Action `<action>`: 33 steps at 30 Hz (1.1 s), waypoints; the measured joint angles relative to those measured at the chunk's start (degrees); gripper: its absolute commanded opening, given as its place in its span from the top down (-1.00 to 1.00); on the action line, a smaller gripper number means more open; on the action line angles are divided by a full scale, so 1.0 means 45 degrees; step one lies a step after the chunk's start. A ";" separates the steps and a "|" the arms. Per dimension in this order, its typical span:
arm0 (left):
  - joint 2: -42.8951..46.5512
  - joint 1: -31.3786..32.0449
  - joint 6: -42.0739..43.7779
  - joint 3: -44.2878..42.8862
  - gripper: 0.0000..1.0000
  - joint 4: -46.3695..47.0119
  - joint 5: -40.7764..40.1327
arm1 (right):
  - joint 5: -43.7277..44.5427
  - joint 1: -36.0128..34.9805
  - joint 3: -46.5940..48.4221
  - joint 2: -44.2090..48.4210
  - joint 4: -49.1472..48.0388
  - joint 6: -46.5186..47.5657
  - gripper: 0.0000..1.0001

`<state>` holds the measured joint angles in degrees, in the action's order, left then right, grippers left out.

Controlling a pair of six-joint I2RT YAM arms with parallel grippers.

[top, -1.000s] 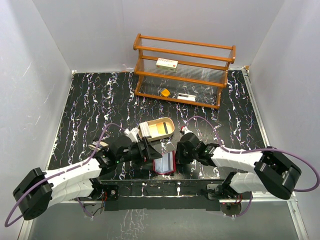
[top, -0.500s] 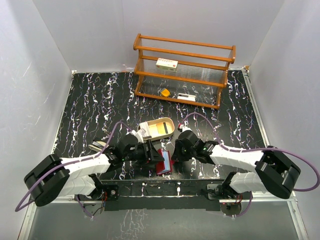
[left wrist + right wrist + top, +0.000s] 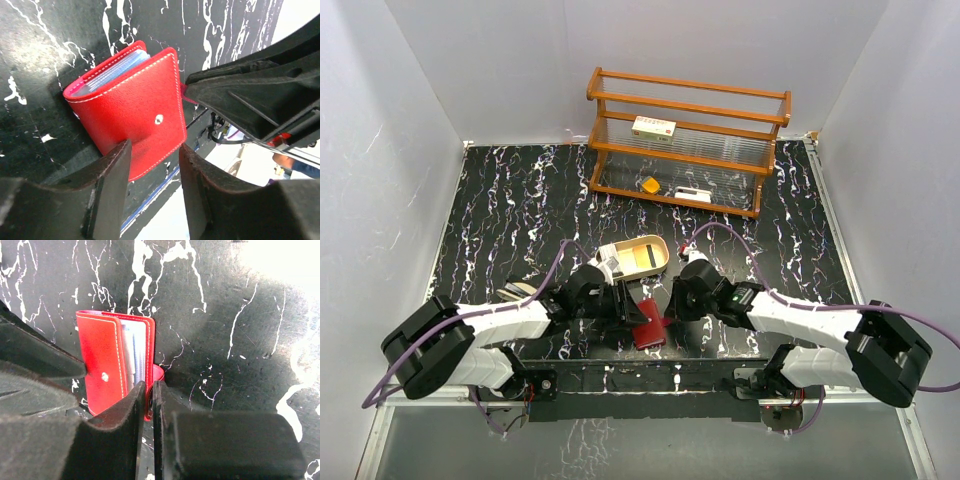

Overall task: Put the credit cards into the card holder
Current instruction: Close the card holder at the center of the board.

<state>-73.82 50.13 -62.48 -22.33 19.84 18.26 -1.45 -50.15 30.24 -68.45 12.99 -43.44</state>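
The red card holder (image 3: 648,330) lies near the table's front edge, folded almost shut, with bluish clear pockets (image 3: 117,70) showing at its open side. My right gripper (image 3: 152,390) is shut on the edge of its far cover by the snap tab. My left gripper (image 3: 155,165) is open, and its left finger (image 3: 107,185) overlaps the holder's lower corner (image 3: 130,115). The two grippers face each other across the holder. Credit cards, one yellow (image 3: 642,261) and some white, stand in the tan oval tray (image 3: 660,248) just behind the grippers.
A wooden rack (image 3: 688,140) stands at the back, holding a white box with red marks (image 3: 653,127), an orange wedge (image 3: 650,185) and a small white piece (image 3: 692,194). Light flat pieces (image 3: 515,292) lie beside the left arm. White walls close in both sides.
The card holder has gone from standing open, pockets showing, to folded with its red cover up. My left gripper moved right towards it and its jaws narrowed. The right gripper stayed almost in place.
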 measured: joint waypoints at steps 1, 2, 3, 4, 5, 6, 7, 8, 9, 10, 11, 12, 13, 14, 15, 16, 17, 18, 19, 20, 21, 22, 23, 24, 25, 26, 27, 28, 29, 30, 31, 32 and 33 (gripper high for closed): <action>0.0000 0.0000 0.0073 -0.0092 0.33 -0.0209 -0.0073 | 0.0000 0.0000 0.0000 0.0063 0.0029 -0.0029 0.75; -0.0015 0.0000 0.0136 -0.0170 0.40 -0.0408 -0.0165 | 0.0000 0.0000 0.0000 0.0151 0.0034 -0.0049 0.72; -0.0039 0.0000 0.0189 -0.0233 0.46 -0.0559 -0.0243 | -0.0005 0.0000 0.0000 0.0238 0.0034 -0.0097 0.69; -0.0117 0.0000 0.0262 -0.0335 0.52 -0.0758 -0.0316 | -0.0010 0.0000 -0.0005 0.0340 0.0034 -0.0136 0.67; -0.0228 0.0000 0.0316 -0.0403 0.56 -0.0894 -0.0379 | -0.0010 0.0000 -0.0005 0.0442 0.0034 -0.0189 0.66; -0.0340 0.0000 0.0340 -0.0447 0.57 -0.0991 -0.0437 | -0.0010 0.0000 -0.0005 0.0554 0.0034 -0.0296 0.66; -0.0437 0.0000 0.0350 -0.0452 0.58 -0.1039 -0.0481 | -0.0010 0.0000 -0.0005 0.0578 0.0034 -0.0330 0.66; -0.0534 0.0000 0.0350 -0.0452 0.58 -0.1069 -0.0500 | -0.0058 0.0000 -0.0024 0.0627 0.0000 -0.0423 0.66; -0.0627 0.0000 0.0345 -0.0452 0.58 -0.1059 -0.0500 | -0.0097 0.0000 -0.0039 0.0641 -0.0005 -0.0495 0.65; -0.0709 0.0000 0.0335 -0.0452 0.58 -0.1030 -0.0500 | -0.0160 0.0000 -0.0083 0.0641 -0.0063 -0.0573 0.63; -0.0782 0.0000 0.0325 -0.0461 0.58 -0.1005 -0.0500 | -0.0238 0.0000 -0.0155 0.0641 -0.0160 -0.0665 0.59; -0.0835 -0.0005 0.0316 -0.0471 0.57 -0.0981 -0.0500 | -0.0296 0.0000 -0.0233 0.0641 -0.0214 -0.0733 0.54; -0.0879 -0.0005 0.0311 -0.0486 0.58 -0.0981 -0.0500 | -0.0335 0.0000 -0.0282 0.0636 -0.0194 -0.0806 0.47; -0.0942 -0.0005 0.0311 -0.0520 0.57 -0.0971 -0.0500 | -0.0335 0.0000 -0.0301 0.0631 -0.0175 -0.0869 0.40; -0.1020 -0.0005 0.0311 -0.0554 0.57 -0.0942 -0.0500 | -0.0330 0.0000 -0.0306 0.0631 -0.0175 -0.0894 0.35; -0.1112 -0.0005 0.0306 -0.0593 0.57 -0.0913 -0.0491 | -0.0306 0.0000 -0.0306 0.0631 -0.0165 -0.0947 0.31; -0.1141 -0.0005 0.0306 -0.0622 0.57 -0.0899 -0.0481 | -0.0257 0.0000 -0.0306 0.0631 -0.0141 -0.0996 0.27; -0.1171 -0.0005 0.0311 -0.0641 0.57 -0.0894 -0.0476 | -0.0194 0.0000 -0.0306 0.0631 -0.0083 -0.1020 0.22; -0.1190 -0.0005 0.0306 -0.0651 0.56 -0.0899 -0.0471 | -0.0121 0.0000 -0.0306 0.0631 0.0000 -0.1049 0.17; -0.1200 -0.0005 0.0311 -0.0665 0.56 -0.0899 -0.0466 | -0.0053 0.0000 -0.0306 0.0631 0.0068 -0.1049 0.11; -0.1209 -0.0005 0.0311 -0.0680 0.56 -0.0908 -0.0466 | 0.0029 0.0000 -0.0311 0.0636 0.0136 -0.1054 0.08; -0.1224 -0.0005 0.0316 -0.0695 0.56 -0.0913 -0.0457 | 0.0068 0.0000 -0.0325 0.0646 0.0160 -0.1098 0.06; -0.1234 -0.0005 0.0316 -0.0709 0.56 -0.0937 -0.0447 | 0.0102 0.0000 -0.0350 0.0656 0.0160 -0.1107 0.06; -0.1234 -0.0005 0.0316 -0.0709 0.56 -0.0942 -0.0447 | 0.0107 0.0000 -0.0398 0.0685 0.0160 -0.1156 0.06; -0.1234 -0.0005 0.0316 -0.0709 0.56 -0.0942 -0.0447 | 0.0107 0.0000 -0.0452 0.0709 0.0151 -0.1209 0.06; -0.1229 -0.0005 0.0311 -0.0709 0.56 -0.0942 -0.0447 | 0.0092 0.0000 -0.0515 0.0719 0.0117 -0.1297 0.06; -0.1229 -0.0005 0.0311 -0.0709 0.56 -0.0942 -0.0447 | 0.0078 0.0000 -0.0602 0.0724 0.0034 -0.1365 0.06; -0.1229 -0.0005 0.0311 -0.0709 0.56 -0.0947 -0.0452 | 0.0029 0.0000 -0.0690 0.0724 -0.0024 -0.1413 0.06; -0.1229 -0.0005 0.0311 -0.0709 0.56 -0.0947 -0.0452 | -0.0024 0.0000 -0.0801 0.0724 -0.0107 -0.1452 0.05; -0.1229 -0.0005 0.0311 -0.0709 0.56 -0.0952 -0.0452 | -0.0087 0.0000 -0.0908 0.0724 -0.0204 -0.1491 0.03; -0.1229 -0.0005 0.0311 -0.0709 0.56 -0.0962 -0.0457 | -0.0155 0.0000 -0.1001 0.0724 -0.0311 -0.1545 0.00; -0.1229 -0.0005 0.0311 -0.0709 0.56 -0.0976 -0.0457 | -0.0272 0.0000 -0.1083 0.0724 -0.0437 -0.1617 0.00; -0.1224 -0.0005 0.0311 -0.0709 0.56 -0.0981 -0.0461 | -0.0379 0.0000 -0.1137 0.0719 -0.0544 -0.1656 -0.01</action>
<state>-79.33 50.11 -61.08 -25.52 15.42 16.19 -3.16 -50.15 25.12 -65.21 10.55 -50.89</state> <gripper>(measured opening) 0.217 0.491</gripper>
